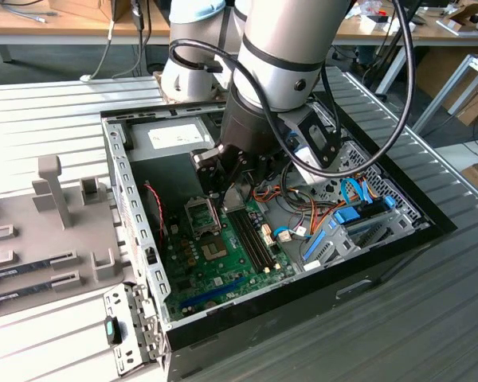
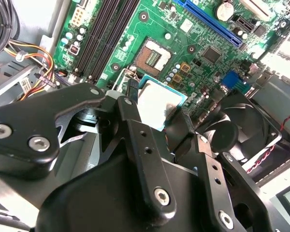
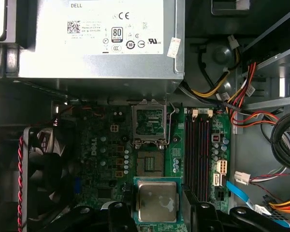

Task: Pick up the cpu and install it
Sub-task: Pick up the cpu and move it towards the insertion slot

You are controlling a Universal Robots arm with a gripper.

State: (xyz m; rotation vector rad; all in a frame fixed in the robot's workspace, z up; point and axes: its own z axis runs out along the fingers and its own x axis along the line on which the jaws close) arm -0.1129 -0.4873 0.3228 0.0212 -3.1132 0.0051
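Above the green board (image 3: 177, 145), the jaws clamp the cpu (image 3: 157, 202) flat, metal top upward.

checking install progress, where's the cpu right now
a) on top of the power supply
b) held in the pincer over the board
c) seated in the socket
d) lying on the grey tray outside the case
B: in the first wrist view the cpu sits gripped in the pincer, short of the open, bare socket on the green board.
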